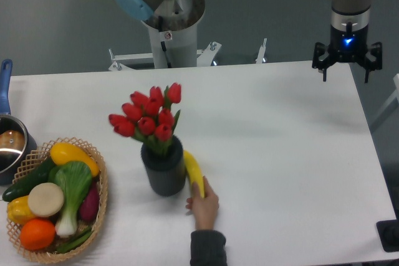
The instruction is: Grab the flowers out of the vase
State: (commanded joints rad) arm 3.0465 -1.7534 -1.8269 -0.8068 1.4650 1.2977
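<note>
The flowers (149, 115), a bunch of red tulip buds with green stems, stand upright in the vase (163, 171), a short dark grey pot left of the table's middle. My gripper (346, 65) hangs at the far right back edge of the table, far from the vase. Its jaws are spread wide and hold nothing.
A person's hand (203, 206) reaches in from the front edge and holds a yellow banana (194, 172) against the vase's right side. A wicker basket (100, 207) of vegetables sits front left. A steel saucepan (11, 147) with a blue handle is at the left edge.
</note>
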